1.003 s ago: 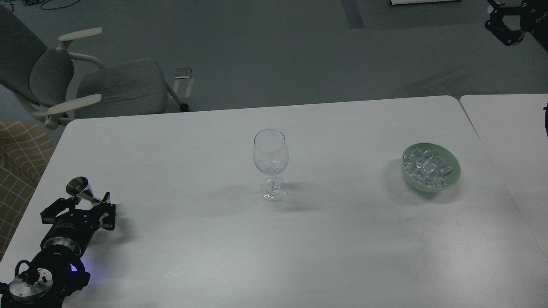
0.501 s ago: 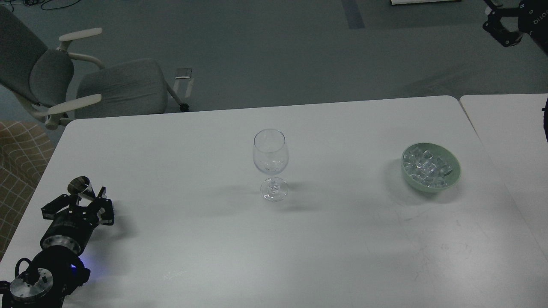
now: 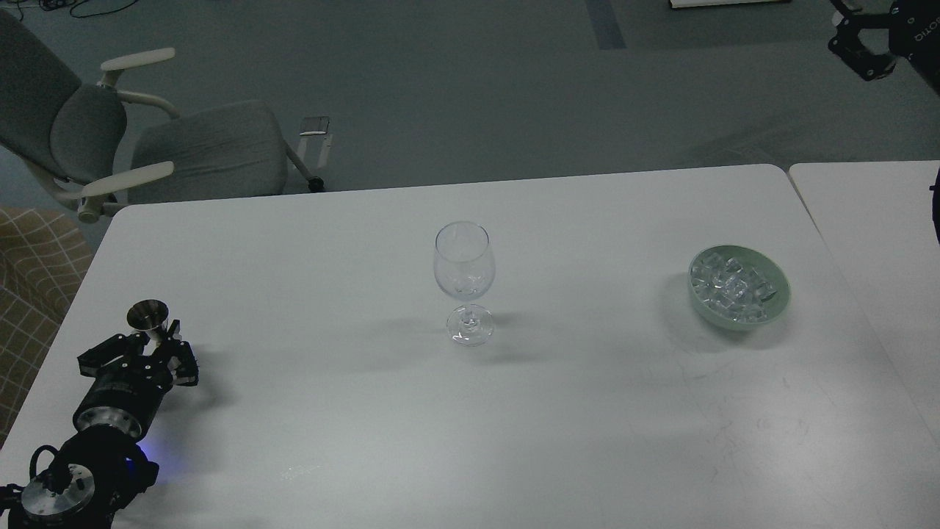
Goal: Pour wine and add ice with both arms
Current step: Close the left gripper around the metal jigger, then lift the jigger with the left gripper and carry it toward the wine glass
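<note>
The white counter (image 3: pixel 587 411) carried a wine glass (image 3: pixel 464 283) mid-surface and ice (image 3: pixel 732 286) in a green bowl (image 3: pixel 780 297) at right. The left claw (image 3: pixel 156 339) clenched a metal jigger (image 3: pixel 149 319); the right claw (image 3: pixel 859 55), top right, was unreadable.

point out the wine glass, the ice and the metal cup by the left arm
wine glass (image 3: pixel 463 269), head view, on the middle of its clear bowl
ice (image 3: pixel 733 287), head view, on the heap of cubes inside the green bowl
metal cup (image 3: pixel 148 314), head view, on its round open mouth, at the left hand
</note>
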Controlling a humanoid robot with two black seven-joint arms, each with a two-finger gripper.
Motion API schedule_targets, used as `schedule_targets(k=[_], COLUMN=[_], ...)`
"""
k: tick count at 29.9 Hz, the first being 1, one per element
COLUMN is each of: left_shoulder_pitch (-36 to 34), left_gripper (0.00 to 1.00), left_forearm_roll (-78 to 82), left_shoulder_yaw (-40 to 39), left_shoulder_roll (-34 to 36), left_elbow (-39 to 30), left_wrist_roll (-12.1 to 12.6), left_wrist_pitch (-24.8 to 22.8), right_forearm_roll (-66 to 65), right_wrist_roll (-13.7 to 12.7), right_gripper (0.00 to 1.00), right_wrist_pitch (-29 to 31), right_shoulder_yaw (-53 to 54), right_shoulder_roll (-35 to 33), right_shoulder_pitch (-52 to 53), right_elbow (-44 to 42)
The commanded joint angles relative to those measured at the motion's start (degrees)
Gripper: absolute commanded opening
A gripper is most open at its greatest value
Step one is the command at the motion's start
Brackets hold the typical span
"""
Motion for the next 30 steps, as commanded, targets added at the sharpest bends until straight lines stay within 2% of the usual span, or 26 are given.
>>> schedule_targets(k=[1, 4, 11, 24, 30], left_shoulder_pitch=[-0.01, -0.01, -0.10, -3.44, -5.46], left_gripper=[0.12, 0.06, 0.00, 0.00, 0.00], left_forearm_roll=[-0.08, -0.08, -0.16, -0.25, -0.43], left_shoulder_yaw=[0.00, 0.00, -0.18, -0.09, 0.00], left_shoulder_roll=[-0.03, 0.05, 0.06, 1.37, 2.52], left_elbow=[0.02, 0.02, -0.07, -2.35, -4.46], left_wrist_roll=[0.10, 0.36, 0.36, 1.50, 3.09], left_wrist_pitch=[-1.04, -1.84, -2.10, -1.75, 1.41], right_forearm_roll=[0.04, -0.14, 0.03, -0.14, -0.14], right_wrist_roll=[0.04, 0.04, 0.04, -0.05, 0.03], right_gripper=[1.00, 1.00, 1.00, 1.00, 1.00], right_wrist_pitch=[-0.01, -0.01, -0.01, -0.01, -0.09], right_shoulder_yaw=[0.00, 0.00, 0.00, 0.00, 0.00], right_shoulder_roll=[-0.08, -0.08, -0.08, -0.17, 0.01], right_shoulder_pitch=[0.00, 0.00, 0.00, 0.00, 0.00], right_elbow=[0.00, 0.00, -0.09, -0.09, -0.09])
